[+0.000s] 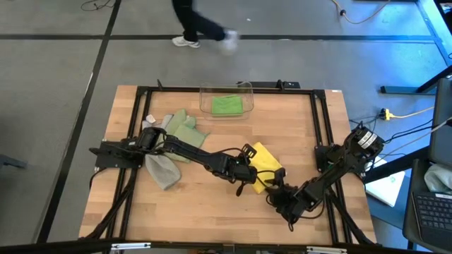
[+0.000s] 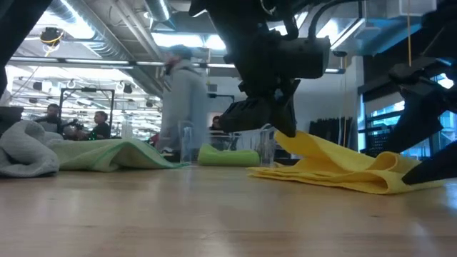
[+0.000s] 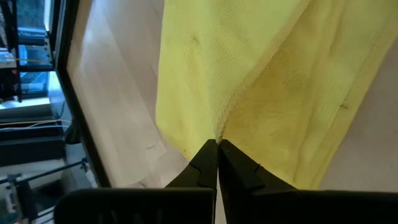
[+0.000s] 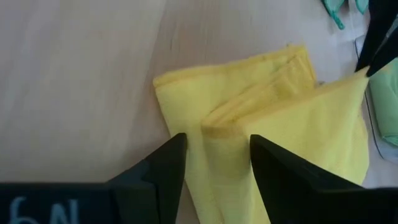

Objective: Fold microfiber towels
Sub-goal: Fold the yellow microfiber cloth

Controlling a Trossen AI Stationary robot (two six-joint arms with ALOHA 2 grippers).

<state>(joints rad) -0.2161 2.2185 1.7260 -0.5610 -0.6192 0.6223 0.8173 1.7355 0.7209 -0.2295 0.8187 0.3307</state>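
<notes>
Green towel [image 1: 227, 106] in bin [image 1: 244, 88].

Folded towel [image 1: 264, 166] mid-table between both arms, two towels [image 1: 182, 130] left (overlapping), one in bin [image 1: 224, 91] behind

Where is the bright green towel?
The bright green towel lies inside the clear bin at the table's far edge in the high view, beyond the yellow towel.

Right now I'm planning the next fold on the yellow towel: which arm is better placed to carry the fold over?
Probably the left. The left gripper is shut on the yellow towel, holding a corner raised, while the right gripper only straddles a folded edge, open.
</notes>
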